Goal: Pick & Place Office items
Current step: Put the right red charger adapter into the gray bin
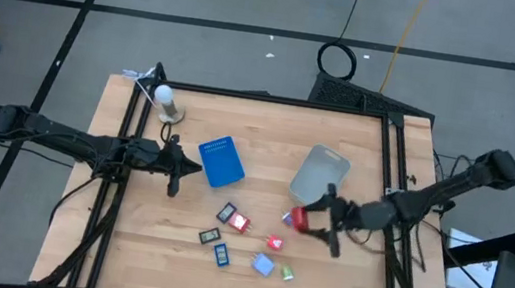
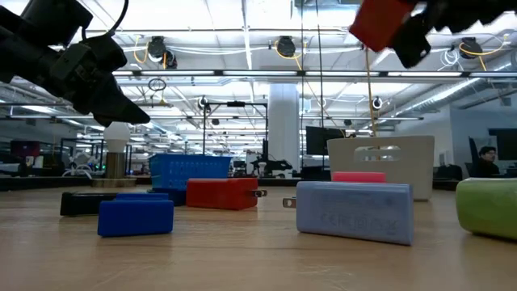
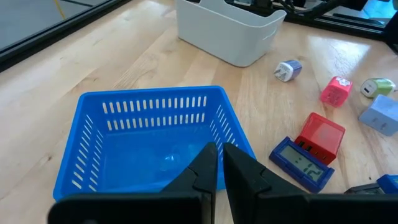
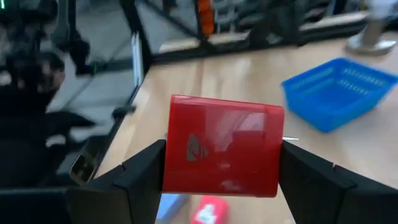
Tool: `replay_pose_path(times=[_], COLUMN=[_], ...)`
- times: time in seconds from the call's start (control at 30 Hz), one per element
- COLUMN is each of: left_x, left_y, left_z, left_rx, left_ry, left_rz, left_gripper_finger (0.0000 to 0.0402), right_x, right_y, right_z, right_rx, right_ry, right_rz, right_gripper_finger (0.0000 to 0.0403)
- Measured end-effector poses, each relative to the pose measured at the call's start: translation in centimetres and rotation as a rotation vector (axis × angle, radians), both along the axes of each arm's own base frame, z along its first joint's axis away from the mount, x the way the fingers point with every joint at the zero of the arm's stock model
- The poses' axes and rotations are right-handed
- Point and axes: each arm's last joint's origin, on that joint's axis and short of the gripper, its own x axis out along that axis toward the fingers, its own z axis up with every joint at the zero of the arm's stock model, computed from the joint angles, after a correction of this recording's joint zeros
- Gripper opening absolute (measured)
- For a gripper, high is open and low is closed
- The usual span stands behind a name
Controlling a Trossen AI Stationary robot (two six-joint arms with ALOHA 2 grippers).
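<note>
My right gripper (image 1: 315,220) is shut on a red block (image 1: 297,217), held in the air near the clear tub (image 1: 319,171); the low view shows the block (image 2: 380,23) high above the table. On the wood lie several small items: a red block (image 1: 240,222), a dark blue piece (image 1: 222,254), a black one (image 1: 209,235), a pink one (image 1: 276,243), a light blue one (image 1: 264,264) and a green one (image 1: 287,272). My left gripper (image 3: 219,167) is shut and hovers at the left edge of the blue tray (image 1: 222,160), touching nothing. My right gripper pinches the red block (image 4: 221,146) between its two fingers (image 4: 140,171), one on each of two opposite side faces. The fingers reach in from the table's right side. The block is lifted clear of the table, its broad face toward the wrist camera.
A white-knobbed stand (image 1: 167,101) sits near the table's far left corner. The clear tub stands right of the blue tray. A small white and purple plug (image 3: 287,70) lies near the tub. Bare wood stretches along the table's near and left sides.
</note>
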Motion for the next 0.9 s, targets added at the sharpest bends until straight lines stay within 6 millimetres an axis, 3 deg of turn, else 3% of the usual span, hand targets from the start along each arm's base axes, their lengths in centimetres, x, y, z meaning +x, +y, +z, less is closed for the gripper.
replay_pose_path(times=[0.2, 0.4, 0.7, 0.9], left_x=[0.0, 0.0, 0.0, 0.0], left_y=[0.0, 0.0, 0.0, 0.0], left_z=[0.0, 0.0, 0.0, 0.0], left_rx=[0.017, 0.019, 0.008, 0.033], left_ry=[0.002, 0.002, 0.002, 0.005], left_rz=[-0.006, -0.006, -0.002, -0.012], left_gripper_finger=[0.0026, 0.0026, 0.0026, 0.0026], right_x=[-3.6, -5.6, -6.9, -6.5], right_y=[-2.7, -4.2, -5.1, -5.7], right_z=[-1.4, -3.1, -5.7, -5.1], right_rx=[-0.051, -0.048, -0.049, -0.055], right_ry=[-0.098, -0.148, -0.189, -0.191], right_rz=[-0.067, -0.102, -0.131, -0.179], right_gripper_finger=[0.0256, 0.0256, 0.0256, 0.0256])
